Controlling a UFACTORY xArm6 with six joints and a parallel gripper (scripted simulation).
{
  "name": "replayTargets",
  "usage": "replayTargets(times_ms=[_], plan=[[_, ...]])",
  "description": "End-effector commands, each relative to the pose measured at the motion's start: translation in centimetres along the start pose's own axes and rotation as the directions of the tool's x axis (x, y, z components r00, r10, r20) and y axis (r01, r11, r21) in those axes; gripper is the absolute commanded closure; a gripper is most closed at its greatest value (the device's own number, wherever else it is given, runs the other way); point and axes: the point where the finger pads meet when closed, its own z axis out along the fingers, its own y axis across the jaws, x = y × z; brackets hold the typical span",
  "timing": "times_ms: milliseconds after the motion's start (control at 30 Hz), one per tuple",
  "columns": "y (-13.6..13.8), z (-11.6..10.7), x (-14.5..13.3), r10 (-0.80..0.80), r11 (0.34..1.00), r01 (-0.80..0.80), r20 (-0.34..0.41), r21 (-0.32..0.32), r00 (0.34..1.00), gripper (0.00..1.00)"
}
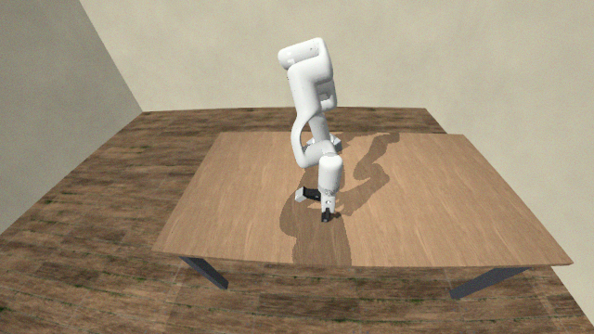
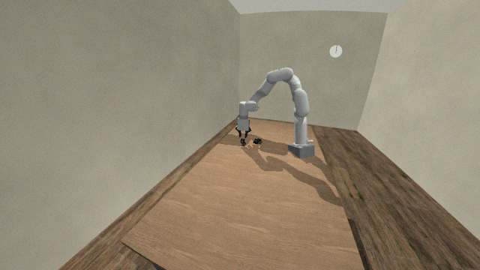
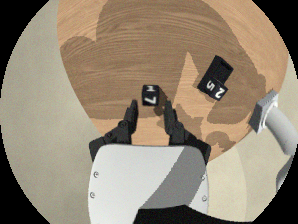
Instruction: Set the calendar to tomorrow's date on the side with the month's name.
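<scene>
A small black cube (image 3: 150, 94) with a white digit on top lies on the table. I cannot read the digit for sure. My gripper (image 3: 151, 106) points straight down over it. The fingers stand half apart on either side of the cube, with gaps, and hold nothing. The same cube shows at the fingertips in the top view and, tiny, in the exterior view (image 2: 243, 142) under the gripper (image 2: 244, 136). A second black cube (image 3: 216, 79) lies apart to the right, showing a 2 and a 5. A white piece (image 3: 266, 115), part of my own arm, shows beyond it.
The second cube lies close beside the arm's wrist. The arm's base (image 2: 301, 150) stands at the table's far end. A wall runs close along one long table edge.
</scene>
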Motion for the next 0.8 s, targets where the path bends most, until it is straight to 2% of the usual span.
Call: replayTargets(times_ms=[0,767], plan=[[-0.18,0.41,-0.02,0.001,1.0,-0.001,0.0,0.004,1.0,0.53],[-0.18,1.04,-0.04,0.001,1.0,-0.001,0.0,0.004,1.0,0.53]])
